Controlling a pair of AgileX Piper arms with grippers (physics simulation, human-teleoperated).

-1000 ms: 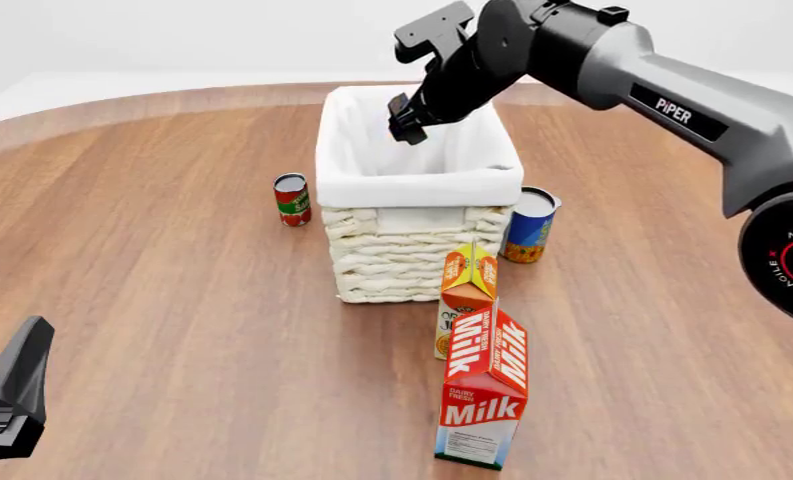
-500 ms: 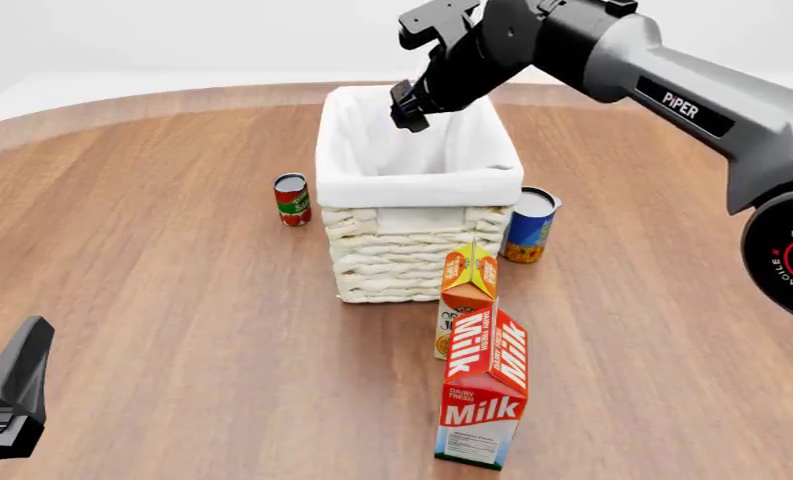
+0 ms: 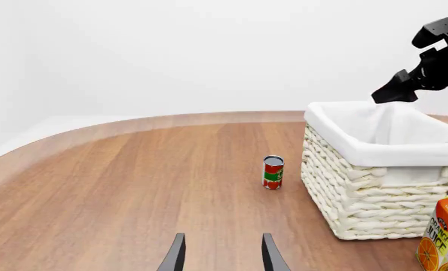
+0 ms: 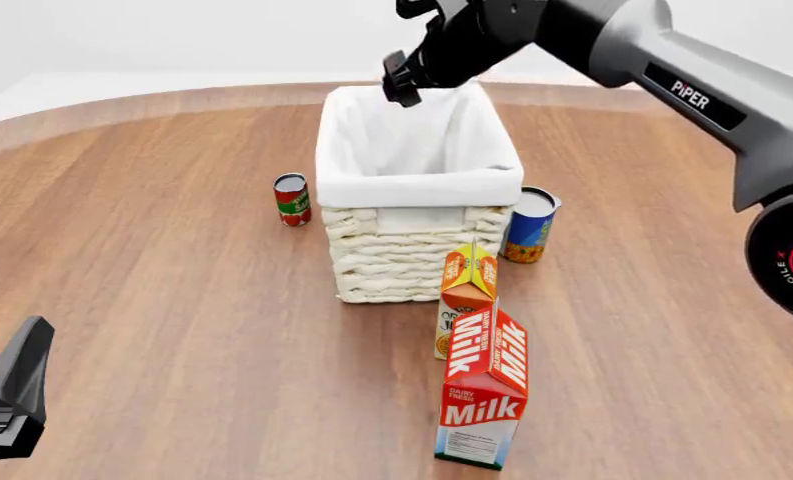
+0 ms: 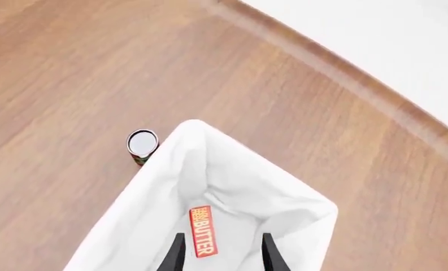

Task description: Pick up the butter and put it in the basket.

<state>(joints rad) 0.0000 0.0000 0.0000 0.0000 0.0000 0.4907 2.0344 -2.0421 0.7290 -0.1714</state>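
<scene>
Butter [image 5: 201, 231] lies flat on the white liner inside the basket [image 5: 284, 197], label up, seen clearly in right wrist view; front view hides it behind the near wall of the basket [image 4: 410, 255]. Right gripper [image 4: 416, 75] hangs above the basket's far rim w/ fingers spread and nothing between them; butter sits apart from and below the fingertips. Judgement: drop is done, task approx. complete, only the retreat of the arm left. Left gripper [image 3: 222, 257] hovers low over the table [image 3: 118, 186] near the arms' side, fingers apart, empty, well apart from everything. Handling notes, as judgement: butter box looks small, light, stiff cardboard, smooth printed faces, so prob. a bit slippery; not fragile but could dent if squeezed hard. If regrasp needed, best hold is across the narrow width, on the long edges near mid-length, approaching from above; cloth under it is soft and may bunch. Bystanders: red can [image 4: 291, 199] left of basket, blue-orange can [image 4: 530, 225] right of it, juice carton [image 4: 468, 290] and milk carton [image 4: 486, 390] in front.
</scene>
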